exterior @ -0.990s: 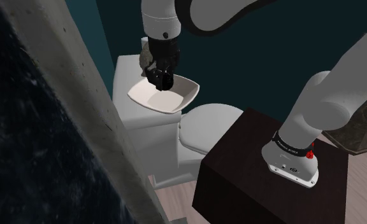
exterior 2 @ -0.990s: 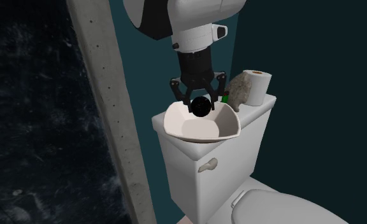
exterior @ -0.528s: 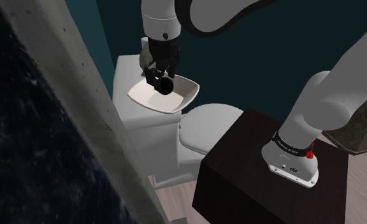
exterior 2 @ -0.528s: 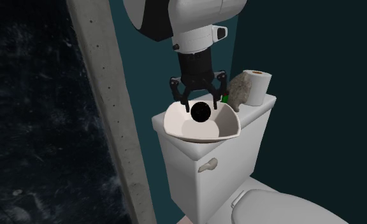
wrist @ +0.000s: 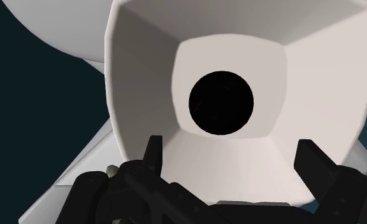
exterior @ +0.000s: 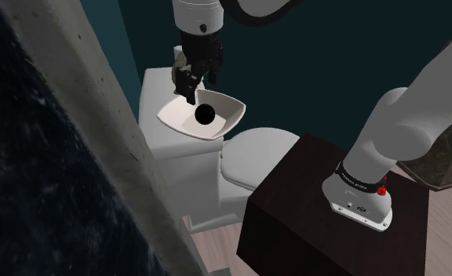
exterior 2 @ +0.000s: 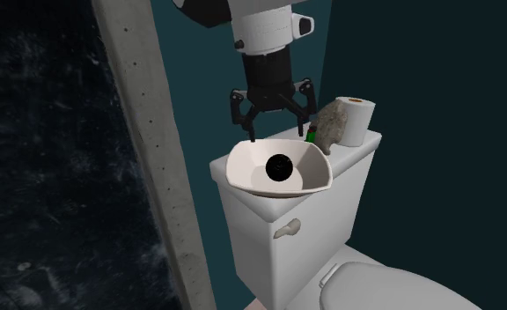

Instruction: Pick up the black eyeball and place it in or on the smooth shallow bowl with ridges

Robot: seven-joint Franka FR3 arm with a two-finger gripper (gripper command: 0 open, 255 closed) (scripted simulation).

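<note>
On the toilet tank [exterior 2: 269, 231] | white bowl [exterior 2: 312, 180], black ball [exterior 2: 280, 166] resting at its centre | claw [exterior 2: 275, 134] at 12 o'clock above the ball, spread wide, holding nothing

I read the shoulder view as high beside the stand [exterior: 295, 223], looking down and left to the tank [exterior: 158, 138]. Second exterior view faces the tank's front, close, a little above. Wrist view hangs just over the bowl [wrist: 144, 76], looking straight in. All three share the bowl.
</note>
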